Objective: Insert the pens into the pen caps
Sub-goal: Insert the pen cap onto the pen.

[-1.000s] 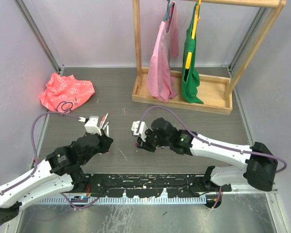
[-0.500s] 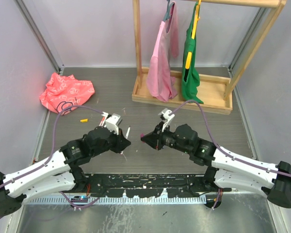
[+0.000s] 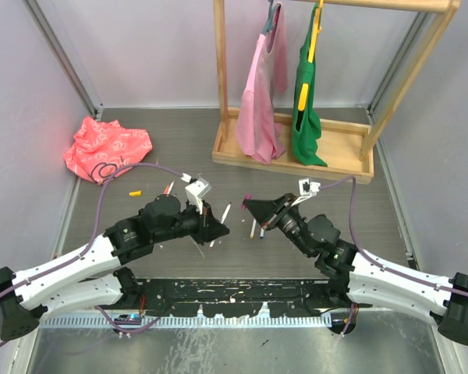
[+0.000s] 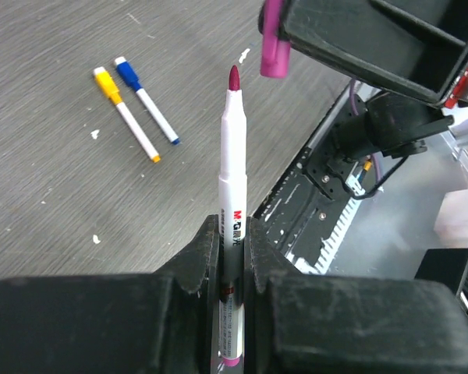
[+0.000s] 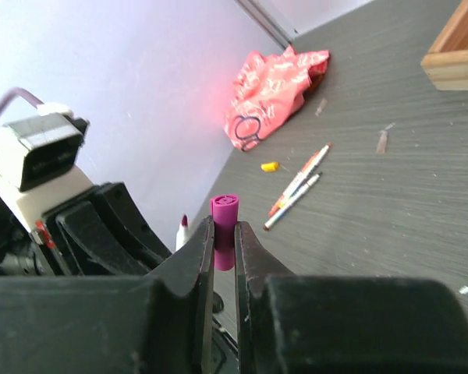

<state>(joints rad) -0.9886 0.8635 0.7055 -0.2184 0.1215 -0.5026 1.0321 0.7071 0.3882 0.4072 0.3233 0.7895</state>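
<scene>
We note the left gripper [image 4: 232, 235] clamped narrow on the white barrel of a magenta-tipped pen [image 4: 232, 167], whose bare tip points away from the wrist. The right gripper [image 5: 224, 248] pinches the magenta cap [image 5: 224, 209] above mid-table; cap and tip are near each other but apart, the cap not yet on. A yellow pen [image 4: 126, 115] and a blue pen [image 4: 147, 100] lie side by side on the table [image 4: 47, 195].
</scene>
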